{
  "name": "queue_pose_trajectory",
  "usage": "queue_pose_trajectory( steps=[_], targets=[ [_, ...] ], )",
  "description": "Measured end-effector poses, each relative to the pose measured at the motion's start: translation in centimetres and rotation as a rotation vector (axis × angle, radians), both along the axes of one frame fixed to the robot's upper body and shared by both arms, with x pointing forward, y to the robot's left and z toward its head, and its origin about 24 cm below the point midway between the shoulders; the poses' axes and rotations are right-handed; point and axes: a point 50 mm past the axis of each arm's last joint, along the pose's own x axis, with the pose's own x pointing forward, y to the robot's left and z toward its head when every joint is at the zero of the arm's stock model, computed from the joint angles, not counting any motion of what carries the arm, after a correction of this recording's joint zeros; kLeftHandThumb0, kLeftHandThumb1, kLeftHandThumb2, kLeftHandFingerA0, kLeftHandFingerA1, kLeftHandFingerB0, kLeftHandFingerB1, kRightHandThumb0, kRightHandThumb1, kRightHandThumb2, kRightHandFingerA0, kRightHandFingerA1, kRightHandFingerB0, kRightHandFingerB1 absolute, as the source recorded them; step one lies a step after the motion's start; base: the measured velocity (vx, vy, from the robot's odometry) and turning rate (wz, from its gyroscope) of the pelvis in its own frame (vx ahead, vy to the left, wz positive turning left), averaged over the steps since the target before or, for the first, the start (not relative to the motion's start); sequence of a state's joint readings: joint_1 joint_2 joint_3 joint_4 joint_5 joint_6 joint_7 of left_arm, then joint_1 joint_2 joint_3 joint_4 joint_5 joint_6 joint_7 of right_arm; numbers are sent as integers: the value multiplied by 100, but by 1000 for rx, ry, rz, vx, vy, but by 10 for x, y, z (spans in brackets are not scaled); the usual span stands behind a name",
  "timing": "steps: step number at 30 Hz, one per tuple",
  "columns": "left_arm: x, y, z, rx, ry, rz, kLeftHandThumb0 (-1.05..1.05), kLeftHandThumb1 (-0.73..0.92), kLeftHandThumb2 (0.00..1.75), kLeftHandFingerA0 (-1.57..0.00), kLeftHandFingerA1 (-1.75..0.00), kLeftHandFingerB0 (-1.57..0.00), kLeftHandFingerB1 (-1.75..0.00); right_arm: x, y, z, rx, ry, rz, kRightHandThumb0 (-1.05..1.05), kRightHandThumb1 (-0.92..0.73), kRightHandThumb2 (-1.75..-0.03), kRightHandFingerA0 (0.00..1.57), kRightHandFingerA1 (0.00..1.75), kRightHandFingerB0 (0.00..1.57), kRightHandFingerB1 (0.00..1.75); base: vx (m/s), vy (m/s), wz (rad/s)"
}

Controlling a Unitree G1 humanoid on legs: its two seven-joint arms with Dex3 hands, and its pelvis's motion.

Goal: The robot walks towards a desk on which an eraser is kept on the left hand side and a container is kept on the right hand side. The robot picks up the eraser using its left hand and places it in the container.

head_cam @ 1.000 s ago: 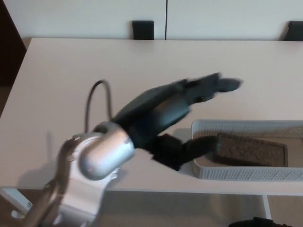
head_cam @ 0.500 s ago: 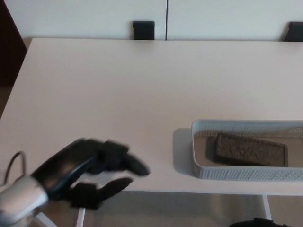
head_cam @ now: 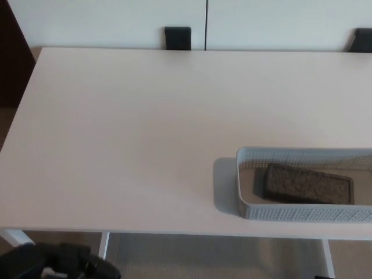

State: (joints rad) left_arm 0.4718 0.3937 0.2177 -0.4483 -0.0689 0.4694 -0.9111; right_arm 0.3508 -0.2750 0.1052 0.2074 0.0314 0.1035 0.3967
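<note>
Low at the bottom left, my left hand (head_cam: 55, 263) hangs below the desk's (head_cam: 133, 139) front edge, dark and blurred; I cannot tell its grip. Bare white desk stretches rightward. Near the front right edge, the eraser (head_cam: 308, 185) lies flat inside the white mesh container (head_cam: 241, 186).

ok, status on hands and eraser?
Left hand low, below desk edge, grip unclear. Right hand not in view. Eraser lying flat in container. Nothing in the way.
</note>
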Motion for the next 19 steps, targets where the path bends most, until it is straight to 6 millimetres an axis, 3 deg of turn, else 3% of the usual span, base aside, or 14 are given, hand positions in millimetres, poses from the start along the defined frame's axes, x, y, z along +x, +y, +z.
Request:
queue_pose_trajectory(
  steps=[2,3,5,6,7,8,15,19],
  targets=[
    [-6,3,-6,-21,44,-4,-85,86,67,-52,-38,-50,-35,-2,-1,-2,-2,10,-5,-44,-50,-55,58,62,46,50,0,0,0],
    [-10,5,-9,-36,69,-8,-88,82,66,-33,-44,-39,-33,-3,-2,-3,-4,18,-8,-46,-51,-54,57,61,46,50,0,0,0],
    [-14,6,-23,-50,118,3,-86,82,65,-30,-48,-36,-34,-5,-3,-6,-7,31,-14,-45,-51,-54,58,60,46,49,0,0,0],
    [-15,6,-29,-54,139,11,-83,64,106,-23,-55,-26,-48,-6,-4,-6,-8,36,-17,-45,-52,-55,59,60,45,48,0,0,0],
    [-16,7,-37,-58,164,21,-83,63,105,-22,-55,-25,-48,-7,-4,-7,-9,40,-19,-46,-52,-55,59,60,45,48,0,0,0],
    [-17,7,-44,-60,184,32,-81,80,65,-24,-49,-30,-35,-7,-5,-8,-11,45,-22,-46,-51,-55,57,60,43,48,0,0,0],
    [-21,11,-85,-46,301,116,-80,75,63,-18,-44,-24,-33,-11,-7,-12,-18,61,-35,-47,-52,-55,43,58,37,47,0,0,0],
    [-25,17,-99,-19,342,160,-79,73,63,-31,-43,-28,-31,-11,-7,-12,-21,61,-37,-46,-51,-55,42,58,36,47,0,0,0]
  ],
)
